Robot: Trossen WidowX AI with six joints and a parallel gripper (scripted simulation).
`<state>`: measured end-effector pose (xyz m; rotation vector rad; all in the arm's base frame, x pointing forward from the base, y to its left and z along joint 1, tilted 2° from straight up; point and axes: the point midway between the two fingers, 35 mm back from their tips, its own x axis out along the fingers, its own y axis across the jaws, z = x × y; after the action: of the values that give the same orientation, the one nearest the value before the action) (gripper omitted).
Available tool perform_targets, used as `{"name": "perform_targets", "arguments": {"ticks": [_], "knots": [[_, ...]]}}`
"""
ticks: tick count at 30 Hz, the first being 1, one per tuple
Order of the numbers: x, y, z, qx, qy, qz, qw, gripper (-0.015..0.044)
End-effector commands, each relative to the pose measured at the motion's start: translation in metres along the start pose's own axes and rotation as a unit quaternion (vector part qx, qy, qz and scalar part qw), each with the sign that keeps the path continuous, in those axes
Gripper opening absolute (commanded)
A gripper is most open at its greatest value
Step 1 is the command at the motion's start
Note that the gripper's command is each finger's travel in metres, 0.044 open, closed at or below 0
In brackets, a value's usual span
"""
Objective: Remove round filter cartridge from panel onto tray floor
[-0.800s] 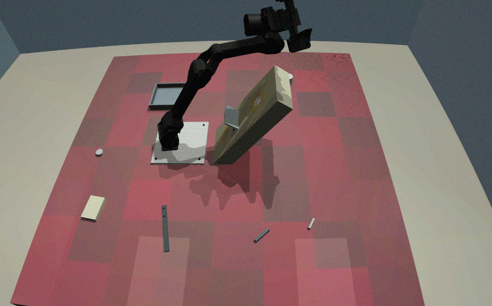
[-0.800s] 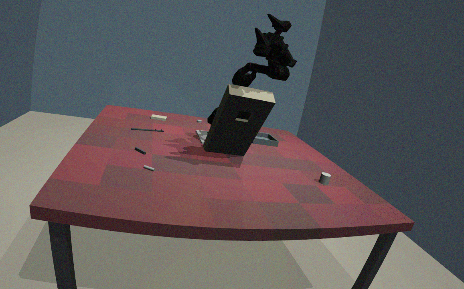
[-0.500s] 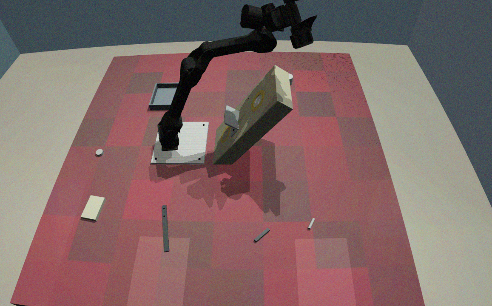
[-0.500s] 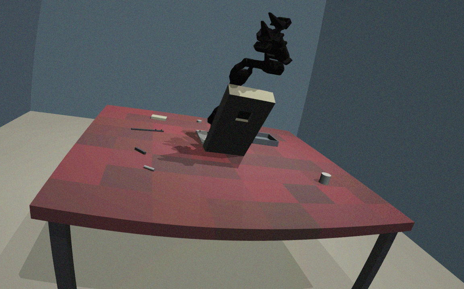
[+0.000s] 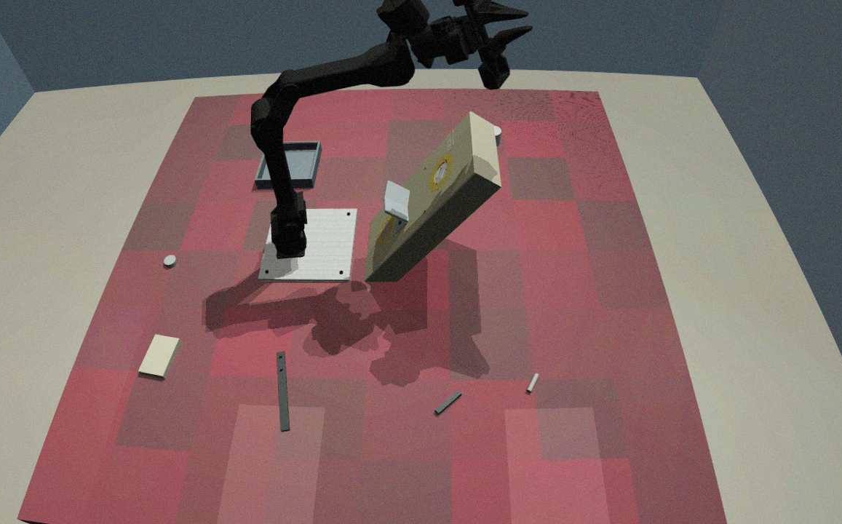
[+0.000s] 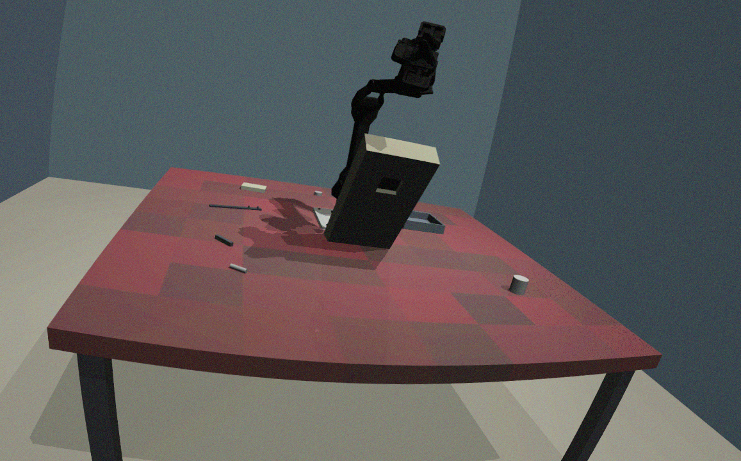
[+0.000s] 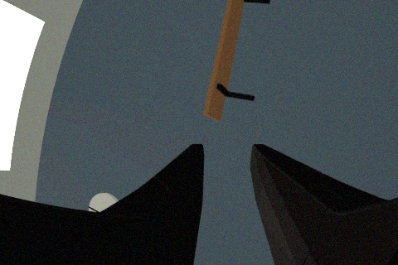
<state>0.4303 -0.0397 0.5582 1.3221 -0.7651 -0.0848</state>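
The service panel is a thick cream block, tilted, right of the arm's base. A round pale disc with dark marks sits inside a yellow ring on its upper face; it looks like the cartridge, but its slots are too small to make out. A second yellow ring is lower on the face, partly hidden by a pale raised flap. The blue-grey tray stands at the back, left of the panel. My gripper is high above the panel, fingers partly apart with nothing between them, pointing away from it.
A white base plate lies under the arm. A cream block, a long dark bar, a short dark bar and a small white rod lie nearer the front. A white cylinder stands beyond the panel. A hooked wooden rail is on the wall.
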Motion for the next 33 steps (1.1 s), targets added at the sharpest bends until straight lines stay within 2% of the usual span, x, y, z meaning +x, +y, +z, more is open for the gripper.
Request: {"name": "perform_targets", "arguments": {"ticks": [1,11,22,33], "knots": [[-0.032,-0.033,0.004,0.068,0.066,-0.097,0.991,0.0090],[-0.125,-0.103,0.026,0.203,0.101,-0.311,0.923,0.0090],[-0.250,-0.171,0.060,0.326,0.020,-0.522,0.788,0.0090],[-0.259,-0.175,0.063,0.332,0.011,-0.534,0.777,0.0090]]}}
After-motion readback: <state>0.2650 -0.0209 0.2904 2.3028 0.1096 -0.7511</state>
